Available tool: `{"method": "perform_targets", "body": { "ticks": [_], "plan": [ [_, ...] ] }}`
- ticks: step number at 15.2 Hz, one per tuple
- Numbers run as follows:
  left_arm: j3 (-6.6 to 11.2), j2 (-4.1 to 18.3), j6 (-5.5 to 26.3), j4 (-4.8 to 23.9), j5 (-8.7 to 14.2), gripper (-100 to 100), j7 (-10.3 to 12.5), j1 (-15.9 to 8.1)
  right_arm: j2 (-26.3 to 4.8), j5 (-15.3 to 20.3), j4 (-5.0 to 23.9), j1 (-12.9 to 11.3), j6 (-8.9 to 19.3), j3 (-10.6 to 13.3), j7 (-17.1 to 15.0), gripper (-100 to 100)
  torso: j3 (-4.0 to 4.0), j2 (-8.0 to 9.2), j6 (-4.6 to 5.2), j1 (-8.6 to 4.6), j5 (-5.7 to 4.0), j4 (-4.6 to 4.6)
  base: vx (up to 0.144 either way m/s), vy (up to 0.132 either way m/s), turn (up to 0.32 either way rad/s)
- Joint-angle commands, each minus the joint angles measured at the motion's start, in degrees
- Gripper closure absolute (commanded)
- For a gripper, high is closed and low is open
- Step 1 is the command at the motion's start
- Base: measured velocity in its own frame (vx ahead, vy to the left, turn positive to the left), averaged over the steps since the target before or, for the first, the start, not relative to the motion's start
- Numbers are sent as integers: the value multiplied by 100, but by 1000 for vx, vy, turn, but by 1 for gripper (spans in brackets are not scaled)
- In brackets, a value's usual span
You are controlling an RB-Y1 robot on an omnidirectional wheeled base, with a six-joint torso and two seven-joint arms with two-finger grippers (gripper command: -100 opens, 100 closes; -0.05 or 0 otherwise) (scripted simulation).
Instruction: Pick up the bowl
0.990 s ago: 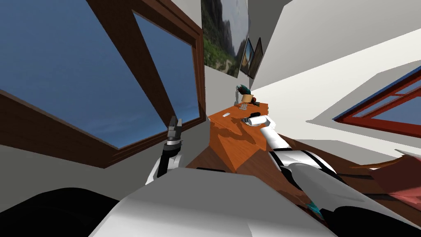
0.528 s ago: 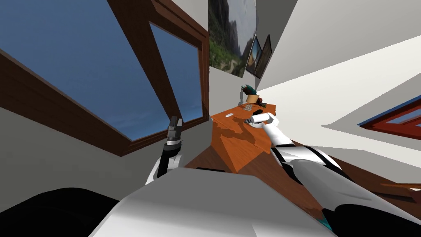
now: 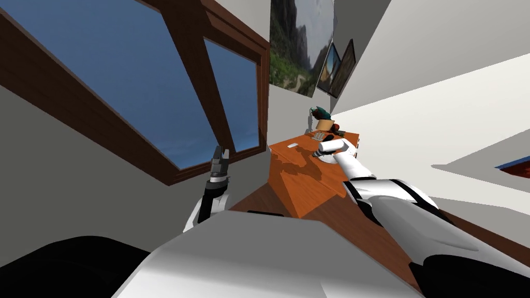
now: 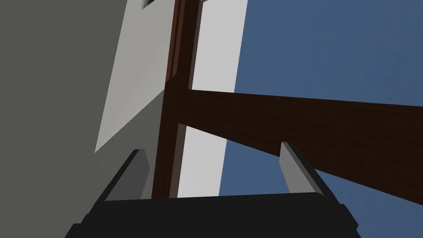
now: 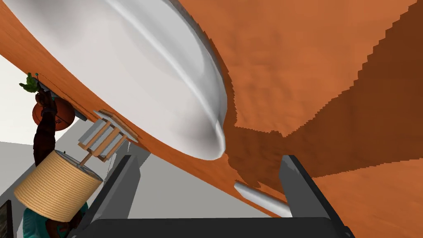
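Head view: my right arm (image 3: 357, 168) was stretched out over the orange table (image 3: 300, 178), wrist right above the white bowl (image 3: 325, 158) sitting on top, and the left gripper (image 3: 220, 154) hung raised off to the table's side. Left wrist view: its jaws stood apart. Right wrist view: the right gripper (image 5: 208, 159) had its jaws apart too, with the bowl's rim just ahead of the fingers and a tan cylinder (image 5: 55, 188) past the table edge.

No lettering, label, brand, number or sign is legible on anything here.
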Motion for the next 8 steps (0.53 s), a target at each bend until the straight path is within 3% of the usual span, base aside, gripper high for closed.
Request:
{"method": "perform_targets", "body": {
  "ticks": [1, 2, 3, 8],
  "plan": [
    [0, 0, 0, 0, 0, 0, 0, 0, -31, -28, 142, -74, 122, 14, 185, -100, 0, 0, 0, 0, 0, 0, -16, -24, 44],
    [0, 0, 0, 0, 0, 0, 0, 1, -102, -69, 320, -189, 350, 50, 381, -100, -1, -1, 4, 0, -1, -1, -17, -19, 114],
    [0, 0, 0, 0, 0, 0, 0, 0, -102, -69, 320, -189, 352, 50, 416, -100, -1, -2, 1, 1, 0, -1, -18, -20, 128],
    [0, 0, 0, 0, 0, 0, 0, 0, -271, -161, 765, -447, 921, 146, 981, -100, -2, -3, 2, 1, -1, -1, -19, -24, 138]
  ]
}}
